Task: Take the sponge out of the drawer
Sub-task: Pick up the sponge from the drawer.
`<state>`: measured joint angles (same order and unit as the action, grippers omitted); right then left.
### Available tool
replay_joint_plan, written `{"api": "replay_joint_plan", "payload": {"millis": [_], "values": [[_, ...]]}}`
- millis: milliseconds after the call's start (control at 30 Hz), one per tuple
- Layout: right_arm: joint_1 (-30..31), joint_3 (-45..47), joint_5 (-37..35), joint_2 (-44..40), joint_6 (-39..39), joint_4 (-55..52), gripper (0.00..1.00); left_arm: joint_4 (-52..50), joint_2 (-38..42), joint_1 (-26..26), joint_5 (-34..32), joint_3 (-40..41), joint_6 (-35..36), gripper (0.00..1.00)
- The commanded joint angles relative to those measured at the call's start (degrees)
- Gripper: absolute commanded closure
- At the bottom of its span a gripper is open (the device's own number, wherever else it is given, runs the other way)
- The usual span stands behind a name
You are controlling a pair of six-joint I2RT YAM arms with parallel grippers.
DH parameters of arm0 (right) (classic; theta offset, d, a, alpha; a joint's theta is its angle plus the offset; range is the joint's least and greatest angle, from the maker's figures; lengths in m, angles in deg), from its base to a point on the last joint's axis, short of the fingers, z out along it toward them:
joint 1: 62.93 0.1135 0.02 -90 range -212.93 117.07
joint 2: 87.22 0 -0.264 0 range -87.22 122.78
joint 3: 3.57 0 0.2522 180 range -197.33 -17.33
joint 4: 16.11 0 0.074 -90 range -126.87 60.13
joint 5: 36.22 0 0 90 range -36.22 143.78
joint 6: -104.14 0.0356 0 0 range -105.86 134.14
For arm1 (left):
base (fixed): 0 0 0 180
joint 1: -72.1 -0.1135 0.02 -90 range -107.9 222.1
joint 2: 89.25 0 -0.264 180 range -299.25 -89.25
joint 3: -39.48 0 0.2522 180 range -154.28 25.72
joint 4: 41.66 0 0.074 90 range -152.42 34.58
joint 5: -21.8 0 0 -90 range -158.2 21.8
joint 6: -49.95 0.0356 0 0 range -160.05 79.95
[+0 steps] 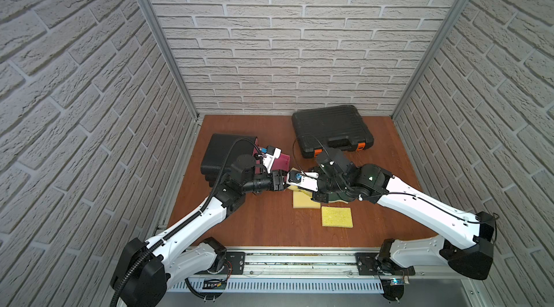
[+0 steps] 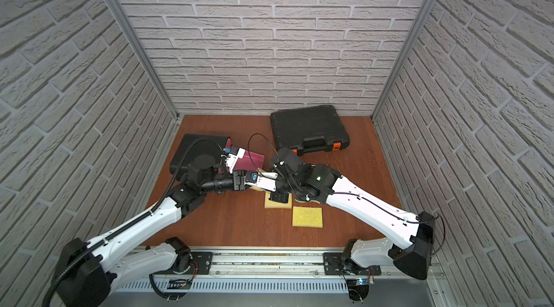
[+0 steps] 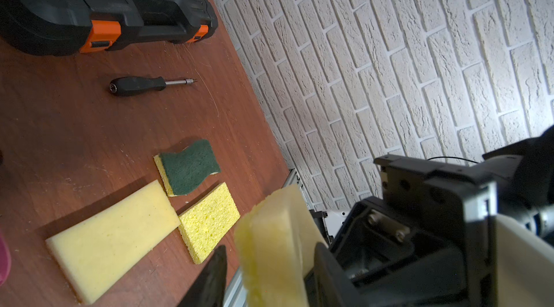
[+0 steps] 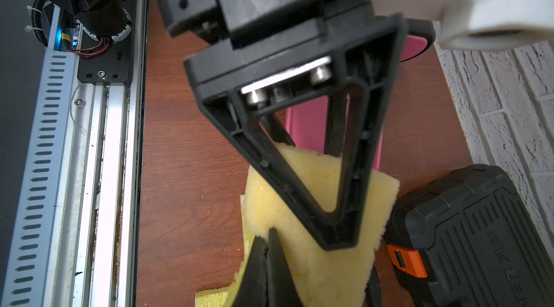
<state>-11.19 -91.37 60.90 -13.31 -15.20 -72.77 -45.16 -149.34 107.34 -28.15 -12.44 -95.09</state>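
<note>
Right wrist | right pincer (image 4: 266, 239) pinches sponge (image 4: 323, 275) | left pincer (image 4: 335, 230) straddles it, grip unclear | drawer (image 4: 305, 122) mostly hidden

White brick-pattern walls (image 1: 299, 50) close me in on three sides, met at the back corners by bare aluminium posts (image 1: 162, 41). My reddish-brown wooden surface (image 1: 269, 224) shows fine scratches. An aluminium rail (image 1: 299, 263) runs along its near edge, with a slotted duct (image 1: 284, 286) below it. Bright light washes one side wall (image 3: 479, 65).
</note>
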Motion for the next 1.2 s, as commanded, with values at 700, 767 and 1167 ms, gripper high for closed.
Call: {"api": "replay_joint_plan", "payload": {"millis": [700, 767, 1167], "values": [[0.86, 1.43, -14.19, -3.44, 9.34, 8.74, 0.49, -1.04, 5.32, 1.33, -10.10, 1.10, 2.58, 1.00], [0.83, 2.11, -15.86, -4.13, 11.69, 9.85, 0.38, -2.03, 7.11, 1.66, -13.23, 2.30, 2.66, 1.00], [0.80, 10.45, -36.86, -11.40, 36.40, 22.32, 0.17, -0.71, 15.12, 11.57, -34.40, 12.46, -1.73, 1.00]]}}
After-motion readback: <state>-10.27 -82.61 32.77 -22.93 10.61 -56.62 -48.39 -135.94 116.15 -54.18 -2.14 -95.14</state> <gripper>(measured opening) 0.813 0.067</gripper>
